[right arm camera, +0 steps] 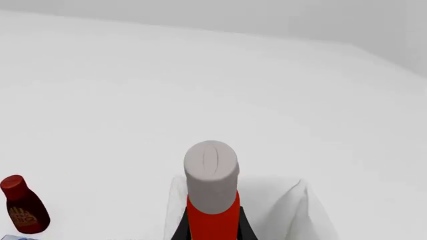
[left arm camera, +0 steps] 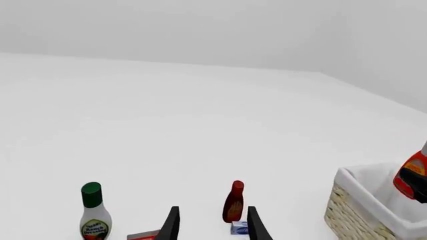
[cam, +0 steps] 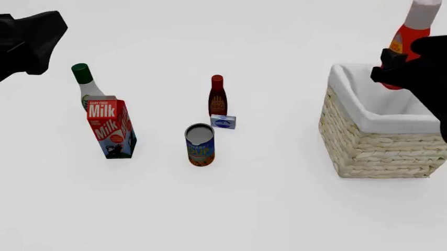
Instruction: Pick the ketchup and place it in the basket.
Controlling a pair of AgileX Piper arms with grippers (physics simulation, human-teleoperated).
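Front view, noted first: ketchup [cam: 412, 32] held aloft at roughly 2 o'clock, above the opening of the basket [cam: 363, 144], clear of the counter [cam: 265, 209]. Long axis near upright, tilted slightly; grey-white cap at top, red body below with yellow-orange label facing the camera. Right gripper [cam: 394, 65] clamped on the lower body of the bottle, fingers pressed to either side. Confirmed in right wrist view: ketchup [right arm camera: 212, 192] cap-end toward the lens, dark fingers [right arm camera: 181, 230] hugging the red body, white-lined basket [right arm camera: 293, 205] directly beyond.

Basket: white cloth lining folded over the rim; visible interior shows lining only, far part hidden by the arm.

Left gripper [left arm camera: 213, 225] seen in left wrist view, fingers spread wide and holding nothing; raised at 10 o'clock in front view.

Remaining items on counter: milk carton [cam: 110, 128] at 9 o'clock, upright; green-capped bottle [cam: 85, 83] just behind it; dark red-brown bottle [cam: 217, 97] near centre, upright; small blue-and-white box [cam: 223, 122] just beside its base; can [cam: 200, 145] nearer the camera, upright, grey top showing.
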